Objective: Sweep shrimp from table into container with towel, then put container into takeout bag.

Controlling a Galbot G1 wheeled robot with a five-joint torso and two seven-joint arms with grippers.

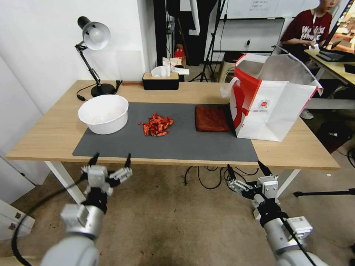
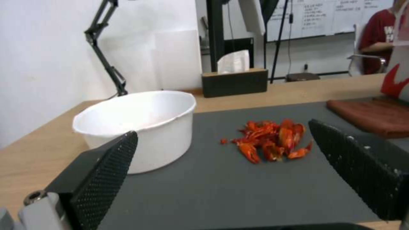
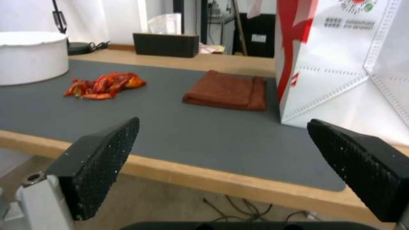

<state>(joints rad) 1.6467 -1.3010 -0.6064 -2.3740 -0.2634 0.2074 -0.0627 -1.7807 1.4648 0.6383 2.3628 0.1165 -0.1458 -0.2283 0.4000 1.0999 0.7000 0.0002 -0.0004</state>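
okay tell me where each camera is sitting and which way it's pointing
Head: high, looking forward and down over the table; left claw and right claw open before its near edge.
Left wrist: low at that edge, facing bowl and shrimp.
Right wrist: above the edge, facing towel and bag.
All three share the shrimp.

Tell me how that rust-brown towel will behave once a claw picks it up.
The towel lies folded in soft layers on the mat, so it will probably unfold and droop rather than stay flat. Its fuzzy surface should grip well, not slip. It looks light, and would likely drag across the mat if pushed.
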